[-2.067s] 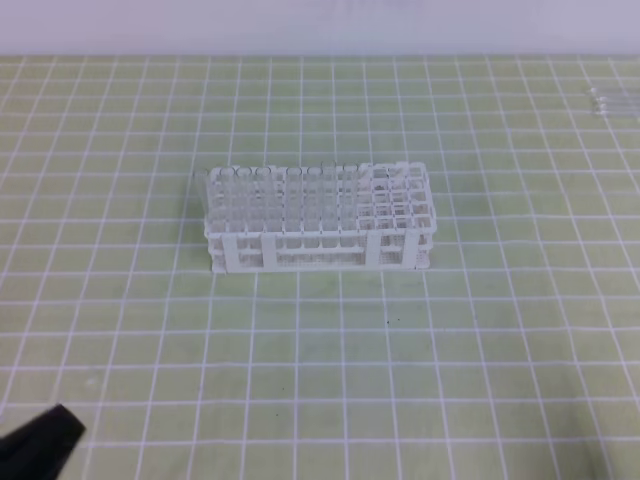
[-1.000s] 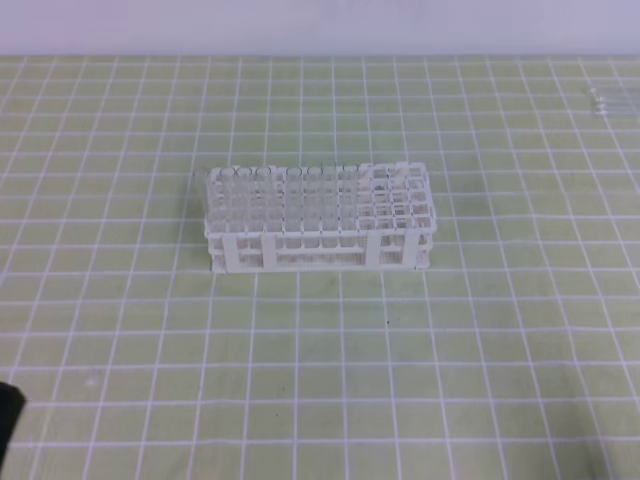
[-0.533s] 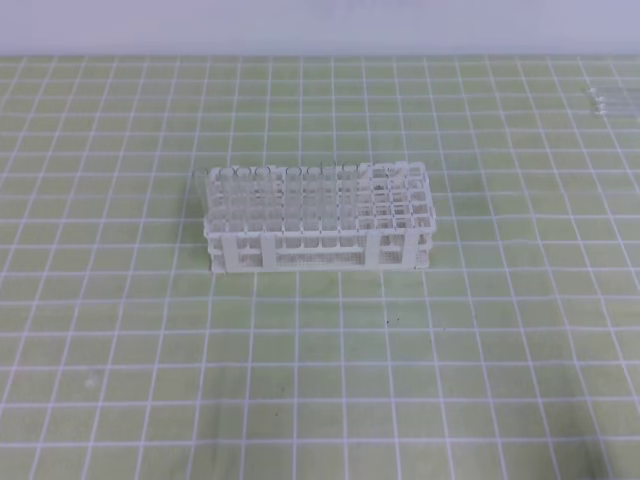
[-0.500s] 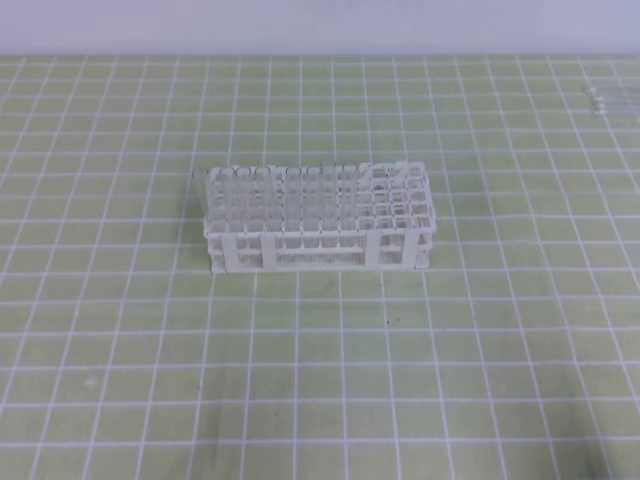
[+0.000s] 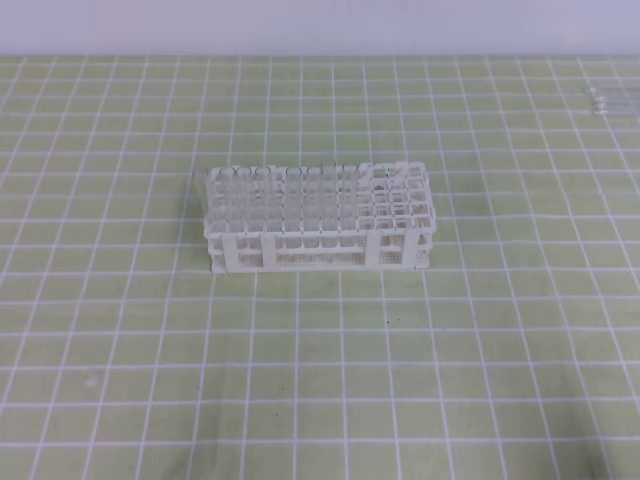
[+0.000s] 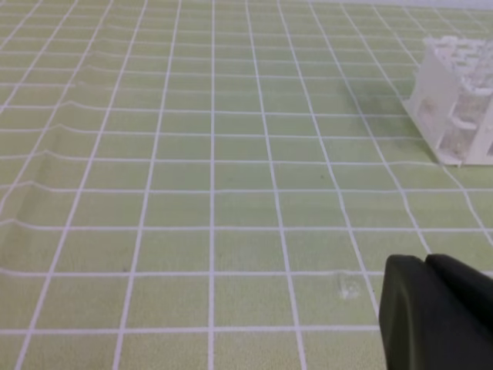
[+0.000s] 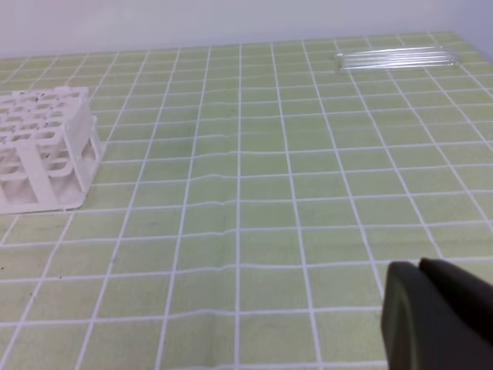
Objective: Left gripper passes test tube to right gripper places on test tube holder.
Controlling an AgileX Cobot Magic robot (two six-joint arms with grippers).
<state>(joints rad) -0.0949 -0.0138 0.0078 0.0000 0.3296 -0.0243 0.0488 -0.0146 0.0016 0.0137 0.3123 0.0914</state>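
The left hand (image 6: pixel 426 266) shows only in its own wrist view, low at the bottom right corner, its two black fingers pressed together with nothing between them: clenched and empty. It hovers over bare surface, and the test tube holder (image 6: pixel 460 104) stands well apart from it, up at the right edge of that view, with only its near end showing.

In the high view the test tube holder (image 5: pixel 318 217) stands near the middle of the surface, long side facing the camera. It is a white two-tier lattice of square holes. Clear tubes (image 5: pixel 285 205) stand upright in most of its left and middle holes, while the holes at its right end look unfilled.

Neither hand shows in the high view.

The right hand (image 7: pixel 421 271) shows at the bottom right of its wrist view, fingers likewise closed on nothing. The holder (image 7: pixel 45 150) sits well to its left in that view. Far ahead of it, near the back right edge, a small bundle of loose test tubes (image 7: pixel 394 58) lies flat, side by side; the same bundle (image 5: pixel 612 100) appears at the upper right edge of the high view, well apart from the holder.

The surface (image 5: pixel 330 380) is covered with a light green mat ruled in white grid lines, slightly rippled in places. A plain pale wall (image 5: pixel 320 25) runs behind its far edge.
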